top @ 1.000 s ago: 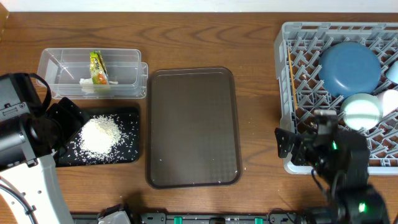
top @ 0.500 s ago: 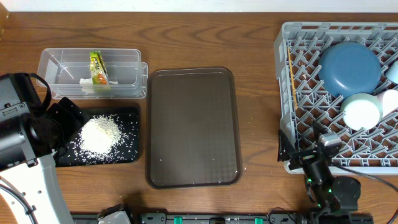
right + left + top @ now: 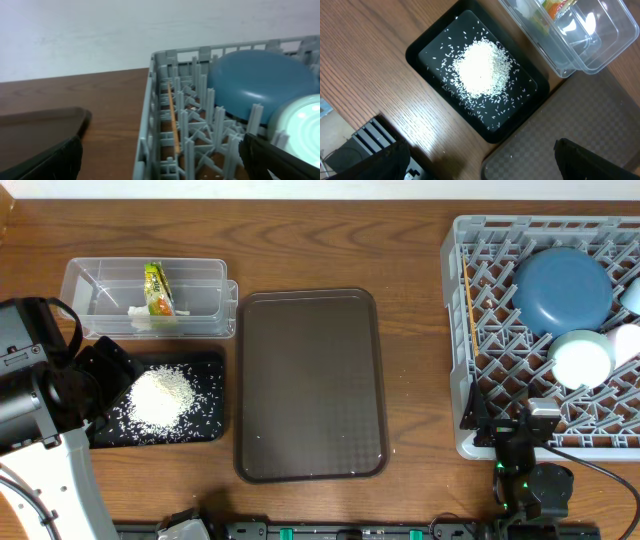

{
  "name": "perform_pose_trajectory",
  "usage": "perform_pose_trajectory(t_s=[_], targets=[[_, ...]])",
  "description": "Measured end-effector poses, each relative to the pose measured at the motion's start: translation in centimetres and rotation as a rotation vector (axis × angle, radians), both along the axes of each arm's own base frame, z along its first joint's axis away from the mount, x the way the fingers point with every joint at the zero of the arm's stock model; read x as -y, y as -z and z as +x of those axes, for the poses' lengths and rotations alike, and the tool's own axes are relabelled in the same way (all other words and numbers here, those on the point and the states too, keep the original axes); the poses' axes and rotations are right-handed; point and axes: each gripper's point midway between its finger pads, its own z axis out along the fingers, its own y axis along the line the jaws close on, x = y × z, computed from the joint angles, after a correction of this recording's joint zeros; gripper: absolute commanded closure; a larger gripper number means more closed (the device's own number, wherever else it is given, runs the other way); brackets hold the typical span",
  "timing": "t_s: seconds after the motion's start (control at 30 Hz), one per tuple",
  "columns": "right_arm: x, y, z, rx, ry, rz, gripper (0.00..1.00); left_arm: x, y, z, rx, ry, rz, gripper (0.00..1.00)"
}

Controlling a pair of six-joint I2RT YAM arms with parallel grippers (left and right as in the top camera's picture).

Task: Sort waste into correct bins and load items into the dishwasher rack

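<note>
The heap of rice grains point(image 3: 160, 397) lies in the black tray point(image 3: 205, 430), with loose grains scattered around it. The yellow-green wrapper point(image 3: 157, 288) and the white tissue point(image 3: 139, 317) are in the clear tub point(image 3: 200, 290). In the grey rack point(image 3: 470, 240) are the dark-blue dish point(image 3: 562, 288), the mint bowl point(image 3: 582, 358), the light-blue bowl point(image 3: 632, 295), the pink-white cup point(image 3: 628, 340) and the wooden stick point(image 3: 470, 315). My left gripper point(image 3: 480, 162) hangs open and holds nothing, above the black tray's near corner. My right gripper point(image 3: 165, 160) is open at the rack's front left corner, with nothing between its fingers.
A large brown serving tray point(image 3: 310, 385) lies between the bins and the rack. The left arm point(image 3: 30, 395) fills the table's left edge. The rack's pegs point(image 3: 192, 125) stand directly ahead of the right gripper. A white wall borders the table's far edge.
The right arm has moved a little to the right and down by the rack, its gripper still open. The left arm has not moved.
</note>
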Motion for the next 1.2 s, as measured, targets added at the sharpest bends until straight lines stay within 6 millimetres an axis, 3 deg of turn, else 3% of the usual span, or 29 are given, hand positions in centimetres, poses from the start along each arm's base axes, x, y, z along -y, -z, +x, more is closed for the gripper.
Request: perform_pose_trajectory(t_s=[0.87, 1.2], targets=[[0.64, -0.01, 0.00, 0.000, 0.030, -0.084, 0.01, 0.00, 0.00, 0.00, 0.000, 0.000, 0.000, 0.05], [0.66, 0.01, 0.00, -0.001, 0.019, -0.245, 0.01, 0.00, 0.00, 0.00, 0.000, 0.000, 0.000, 0.05]])
